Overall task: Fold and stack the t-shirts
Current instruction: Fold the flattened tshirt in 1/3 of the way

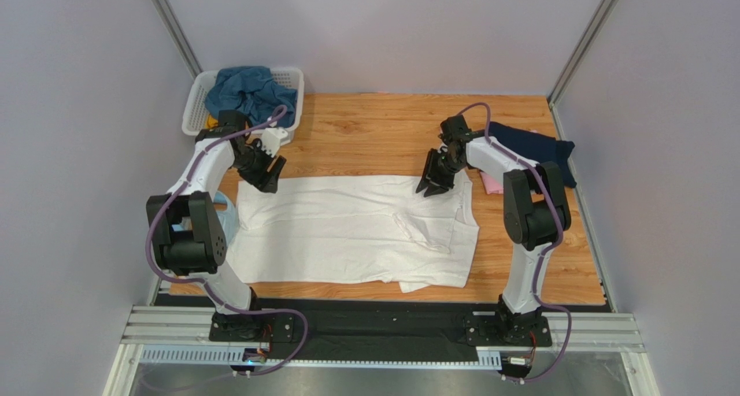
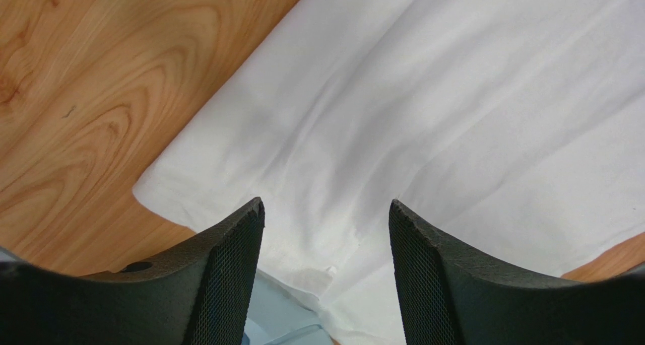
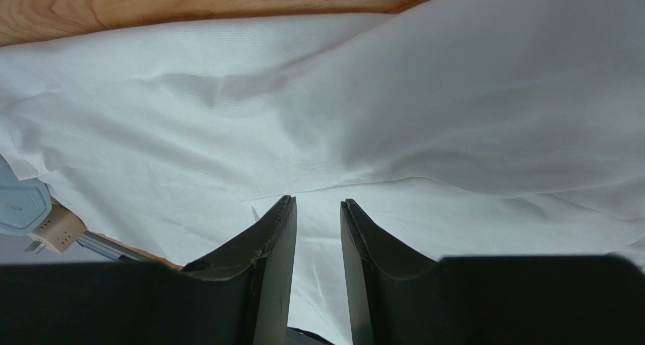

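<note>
A large white t-shirt (image 1: pixel 347 231) lies spread flat on the wooden table. My left gripper (image 1: pixel 267 177) is open and empty just above the shirt's far left corner; in the left wrist view (image 2: pixel 327 209) its jaws stand wide apart over the white cloth (image 2: pixel 424 111). My right gripper (image 1: pixel 432 183) hovers over the shirt's far edge near the right sleeve; in the right wrist view (image 3: pixel 318 203) its jaws stand a narrow gap apart with nothing between them, over the white cloth (image 3: pixel 378 111). A navy shirt (image 1: pixel 538 149) and a pink shirt (image 1: pixel 492 185) lie at the right.
A white slatted basket (image 1: pixel 201 92) at the back left holds a teal-blue shirt (image 1: pixel 247 88), with a bit of yellow cloth (image 1: pixel 211 121) showing. A light-blue plastic object lies at the white shirt's left edge, partly under it, and also shows in the left wrist view (image 2: pixel 280 315).
</note>
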`<state>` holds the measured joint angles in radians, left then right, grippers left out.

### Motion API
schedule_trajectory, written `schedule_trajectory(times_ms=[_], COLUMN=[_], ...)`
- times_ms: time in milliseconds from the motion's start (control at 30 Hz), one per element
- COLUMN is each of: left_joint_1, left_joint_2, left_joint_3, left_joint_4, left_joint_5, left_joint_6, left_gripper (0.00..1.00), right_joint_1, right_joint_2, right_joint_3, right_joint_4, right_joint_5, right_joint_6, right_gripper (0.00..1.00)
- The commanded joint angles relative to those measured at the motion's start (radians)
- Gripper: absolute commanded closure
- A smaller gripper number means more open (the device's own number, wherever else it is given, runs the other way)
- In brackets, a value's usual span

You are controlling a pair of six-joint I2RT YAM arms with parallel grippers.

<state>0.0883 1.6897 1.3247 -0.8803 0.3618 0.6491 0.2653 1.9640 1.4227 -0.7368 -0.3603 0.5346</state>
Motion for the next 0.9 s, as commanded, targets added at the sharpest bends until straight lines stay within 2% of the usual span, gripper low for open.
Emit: schedule_trajectory(times_ms=[0,267,400,533,633,733,767,867], left_joint_1=[-0.053,-0.085,-0.085,-0.085,-0.085,-0.085,-0.085,-0.085], left_joint_2=[-0.004,0.113,0.153,0.151,0.131,0.101,0.091,0.053], left_joint_3=[-0.044,-0.002,0.037,0.036,0.024,0.01,0.005,-0.013], left_joint_4=[-0.028,-0.005,-0.008,-0.008,-0.005,-0.003,-0.002,0.0], left_joint_5=[0.006,-0.047,-0.063,-0.07,-0.073,-0.067,-0.063,-0.057], left_joint_6=[-0.012,-0.025,-0.031,-0.026,-0.025,-0.026,-0.026,-0.028], left_gripper=[0.32,0.32,0.32,0.32,0.32,0.32,0.32,0.31], right_joint_1=[-0.015,-0.069,-0.101,-0.103,-0.103,-0.086,-0.074,0.006], right_joint_2=[0.018,0.185,0.289,0.331,0.3,0.214,0.157,0.035], right_joint_3=[-0.025,0.096,0.295,0.416,0.423,0.377,0.366,0.328], right_joint_4=[0.042,-0.024,-0.088,-0.16,-0.183,-0.211,-0.219,-0.248], right_joint_5=[0.015,0.096,0.098,0.119,0.156,0.256,0.35,0.507], right_joint_6=[-0.005,-0.041,-0.051,-0.073,-0.087,-0.107,-0.117,-0.151], right_gripper=[0.67,0.67,0.68,0.68,0.67,0.67,0.66,0.64])
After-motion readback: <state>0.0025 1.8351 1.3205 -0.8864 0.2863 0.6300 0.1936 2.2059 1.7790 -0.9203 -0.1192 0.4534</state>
